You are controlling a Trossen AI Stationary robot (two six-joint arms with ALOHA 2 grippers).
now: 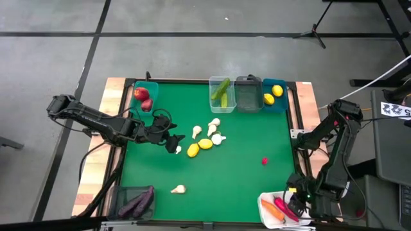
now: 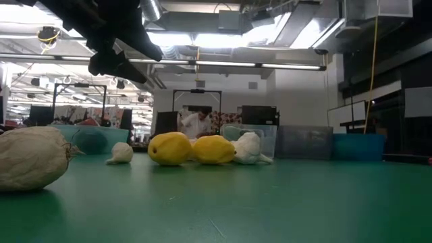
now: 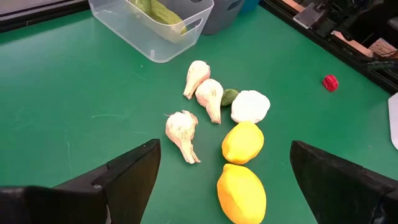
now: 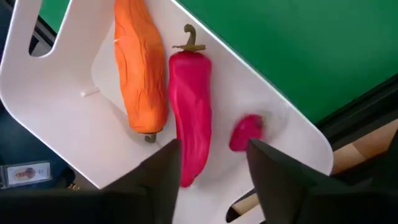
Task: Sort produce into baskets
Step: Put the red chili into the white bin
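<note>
My left gripper [image 1: 172, 144] [image 3: 224, 180] is open and hangs above the green table just left of two yellow lemons [image 1: 199, 147] [image 3: 242, 168]. Several white garlic bulbs [image 1: 213, 130] [image 3: 211, 99] lie on the table beyond them. One more garlic bulb [image 1: 178, 188] lies near the front. My right gripper [image 1: 292, 200] [image 4: 211, 168] is open over the white basket [image 1: 270, 197] [image 4: 74, 130]. That basket holds an orange carrot [image 4: 142, 68], a red-pink pepper [image 4: 189, 99] and a small pink piece [image 4: 247, 132]. The pepper's lower end lies between the open fingers.
Along the far edge stand a teal basket with red apples [image 1: 144, 97], a clear basket with cucumbers [image 1: 222, 91], a dark grey basket [image 1: 248, 94] and a teal basket with lemons [image 1: 274, 96]. A dark grey basket with eggplants [image 1: 137, 201] stands near left. A small red piece [image 1: 264, 161] lies loose.
</note>
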